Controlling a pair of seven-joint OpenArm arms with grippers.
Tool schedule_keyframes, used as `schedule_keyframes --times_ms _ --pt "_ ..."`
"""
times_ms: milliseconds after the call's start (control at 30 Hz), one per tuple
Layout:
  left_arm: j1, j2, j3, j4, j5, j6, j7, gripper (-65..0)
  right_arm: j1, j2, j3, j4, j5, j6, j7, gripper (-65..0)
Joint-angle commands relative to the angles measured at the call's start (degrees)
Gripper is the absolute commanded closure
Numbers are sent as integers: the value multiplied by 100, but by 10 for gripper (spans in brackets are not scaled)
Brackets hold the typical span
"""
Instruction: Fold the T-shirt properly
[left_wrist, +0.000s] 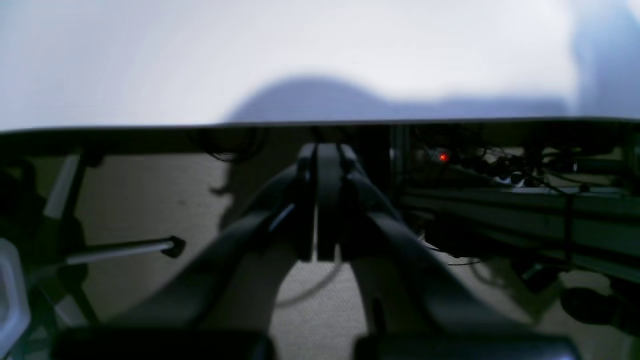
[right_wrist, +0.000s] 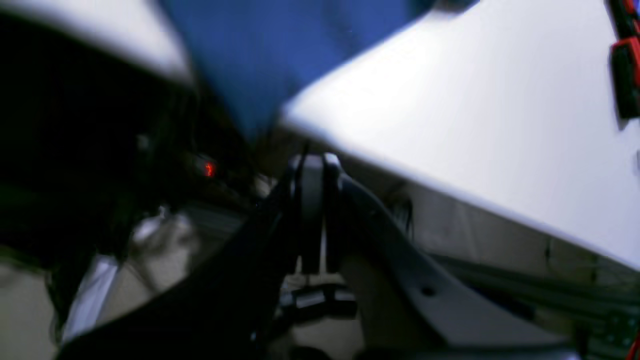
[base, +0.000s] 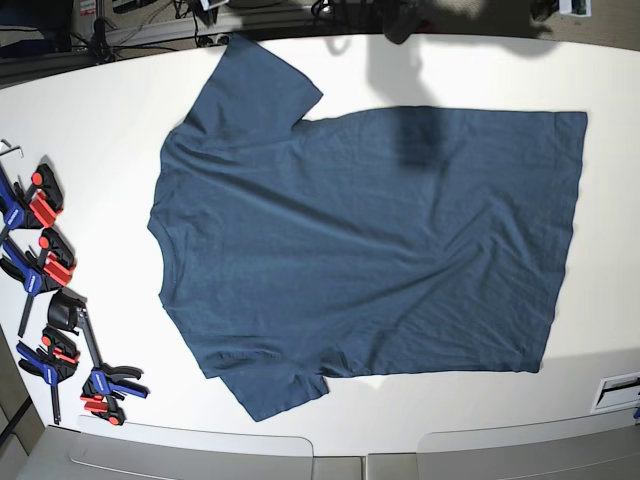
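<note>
Base view shows the T-shirt (base: 360, 240) spread flat on the white counter (base: 100, 120), neck toward the clamps (base: 50, 270) lying along the counter's edge. Left pincer (left_wrist: 317, 200) and right pincer (right_wrist: 314, 210) are both closed and empty, out past the counter edge.

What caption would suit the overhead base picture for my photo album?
A dark T-shirt lies spread flat and unfolded on a white table, collar toward the red-and-blue clamps along one edge.

T-shirt (right_wrist: 280, 55) blurred, cut off at right wrist view's top
</note>
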Motion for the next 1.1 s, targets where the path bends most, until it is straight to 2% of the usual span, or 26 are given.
schedule_keyframes --times_ms 0,200,333,400,533,567,633,733,800,833,900,1067 --pt "118 -22 -70 74 4 7 -90 0 -122 33 103 308 -127 -61 127 0" --pt "109 -22 -101 74 7 7 -92 0 -201 -57 1036 1370 37 -59 109 0" --pt "72 -22 -101 74 7 7 -94 0 -107 -295 2046 1622 726 -46 153 0" --pt "20 -22 -101 74 9 7 -92 0 37 -476 2562 1620 1213 173 155 0" --pt "-76 -22 -101 74 9 4 -131 0 481 -970 3543 1620 2575 1143 157 0" --pt "-105 -20 -101 74 11 7 -129 0 603 -1097 3773 1620 3016 1504 153 0" --pt "-111 -22 -101 74 9 7 -133 0 809 -1342 4201 1620 4013 2476 144 0" --pt "-109 -20 -101 74 11 7 -131 0 1078 -1727 4686 1613 5337 3799 -190 0" --pt "-111 -20 -101 74 13 7 -131 0 1182 -1980 4913 1587 5967 4492 -426 0" --pt "-114 -20 -101 74 11 7 -133 0 1215 -2094 5005 1550 6293 4730 -496 0" --pt "-129 -22 -101 74 15 4 -131 0 1248 -2286 5178 1390 6843 4966 -634 0" --pt "-140 -20 -101 74 24 7 -131 0 1290 -2511 5589 374 7893 5031 -719 0"
